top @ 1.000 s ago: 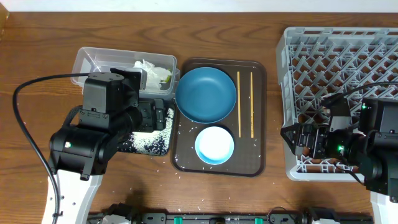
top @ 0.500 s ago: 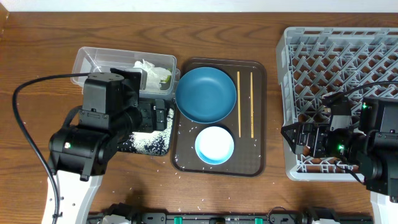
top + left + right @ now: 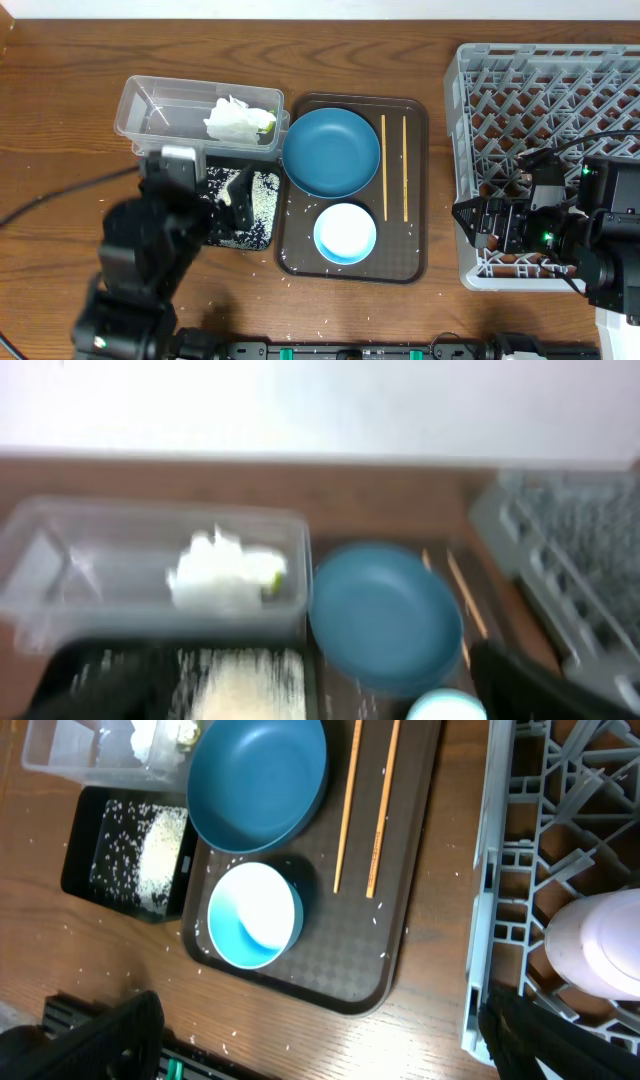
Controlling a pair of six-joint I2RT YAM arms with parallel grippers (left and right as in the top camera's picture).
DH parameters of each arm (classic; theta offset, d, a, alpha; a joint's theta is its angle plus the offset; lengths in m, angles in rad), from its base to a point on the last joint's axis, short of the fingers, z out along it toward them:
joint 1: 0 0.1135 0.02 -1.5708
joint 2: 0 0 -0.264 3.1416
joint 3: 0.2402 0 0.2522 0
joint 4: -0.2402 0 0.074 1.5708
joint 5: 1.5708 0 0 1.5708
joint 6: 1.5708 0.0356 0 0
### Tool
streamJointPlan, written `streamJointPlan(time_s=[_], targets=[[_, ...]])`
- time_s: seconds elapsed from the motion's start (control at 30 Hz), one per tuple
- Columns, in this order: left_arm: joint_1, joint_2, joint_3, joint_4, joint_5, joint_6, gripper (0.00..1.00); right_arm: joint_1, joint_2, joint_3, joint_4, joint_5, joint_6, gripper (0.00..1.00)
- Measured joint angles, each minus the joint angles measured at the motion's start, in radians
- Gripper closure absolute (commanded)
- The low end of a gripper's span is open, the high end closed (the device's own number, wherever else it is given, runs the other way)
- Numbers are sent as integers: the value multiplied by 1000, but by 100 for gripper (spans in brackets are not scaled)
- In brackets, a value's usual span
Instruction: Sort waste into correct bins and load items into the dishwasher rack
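A: Where do we find the waste?

B: The crumpled tissue (image 3: 232, 118) lies in the clear tub (image 3: 140, 100), toward its right end, with the yellow-green wrapper (image 3: 267, 121) tucked against it. The rice (image 3: 262, 200) is mostly piled in the black tray (image 3: 82, 860) just in front of the tub. We also see stray grains on the brown serving tray (image 3: 420, 250) and on the table (image 3: 60, 60).

A: And our left gripper (image 3: 236, 188)?

B: It is above the black tray, smeared by motion. In the left wrist view one finger (image 3: 530, 680) sits far out at the lower right and a dark mass at the lower left. We read the jaws as spread with nothing between them — though with some doubt.

A: The dishes?

B: The blue plate (image 3: 331, 151) and the white bowl (image 3: 345, 232) sit on the serving tray, the plate on the far side of the bowl. The two chopsticks (image 3: 384, 165) lie parallel just to their right. A pale pinkish cup (image 3: 595, 945) stands in the rack (image 3: 540, 80), near its left wall.

A: Our right gripper (image 3: 320, 1008)?

B: It is at the rack's near left corner, fingers wide apart and empty.
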Motion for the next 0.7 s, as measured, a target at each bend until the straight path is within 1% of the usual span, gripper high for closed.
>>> streamJointPlan(time_s=[0.1,0.23,0.43,0.7], targets=[[0,-106,-184,149,-14,6,5,0,0,0,0,0,0,1],[0,-250,-407,275,-15,5,5,0,0,0,0,0,0,1],[0,-447,-623,321,-15,-16,5,0,1,0,0,0,0,1],[0,-621,-777,327,-14,-21,4,0,1,-1,0,0,0,1]])
